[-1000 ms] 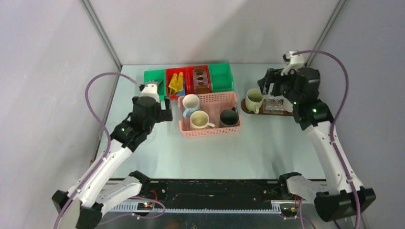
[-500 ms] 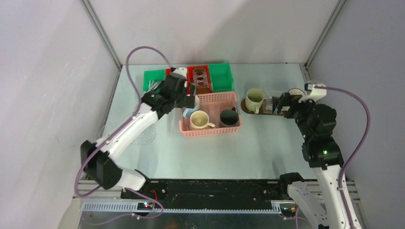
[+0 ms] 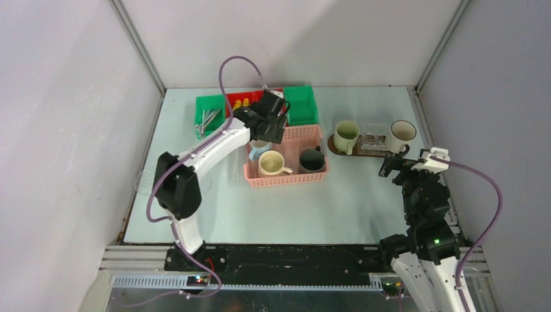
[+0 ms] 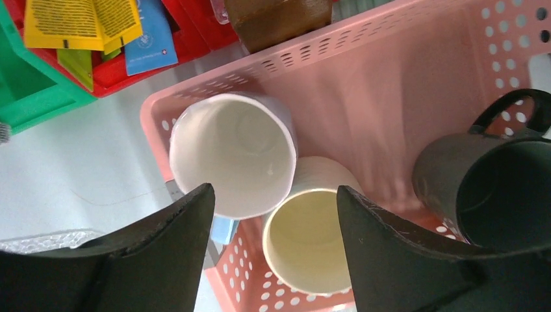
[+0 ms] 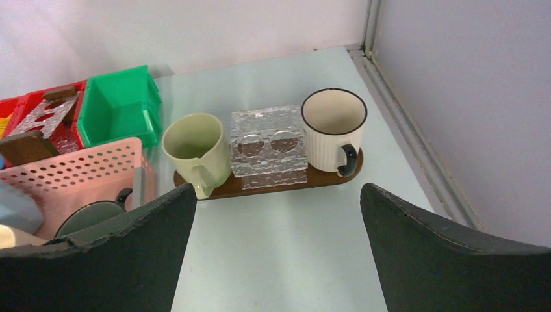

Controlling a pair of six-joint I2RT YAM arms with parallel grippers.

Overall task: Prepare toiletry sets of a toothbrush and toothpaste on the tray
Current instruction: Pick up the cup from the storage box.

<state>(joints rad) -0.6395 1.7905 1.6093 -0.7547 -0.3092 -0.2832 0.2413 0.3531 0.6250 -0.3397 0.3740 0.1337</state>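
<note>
The dark brown tray [image 3: 334, 147] [image 5: 273, 185] holds a pale green mug [image 3: 345, 135] [image 5: 192, 148], a clear block [image 5: 269, 146] and a white dark-rimmed mug [image 3: 403, 131] [image 5: 333, 129]. My right gripper [image 3: 392, 164] [image 5: 278, 192] is open and empty, on the near side of the tray. My left gripper [image 3: 268, 133] [image 4: 274, 195] is open above the pink basket [image 3: 286, 179] [image 4: 390, 71], which holds a white mug [image 4: 230, 159], a cream mug [image 4: 312, 240] and a dark mug [image 4: 494, 188]. Yellow and blue packets [image 4: 91, 26] lie in a red bin. Silvery brushes [image 3: 206, 119] lie in a green bin.
A row of green and red bins [image 3: 300, 104] stands behind the basket, one holding a brown block [image 4: 276, 16]. A clear patterned disc [image 4: 45, 237] lies left of the basket. Walls close the table at the back and sides.
My left arm swung from the left side across to above the basket's mugs. My right arm drew back toward the near edge, leaving the white mug standing on the tray's right end.
</note>
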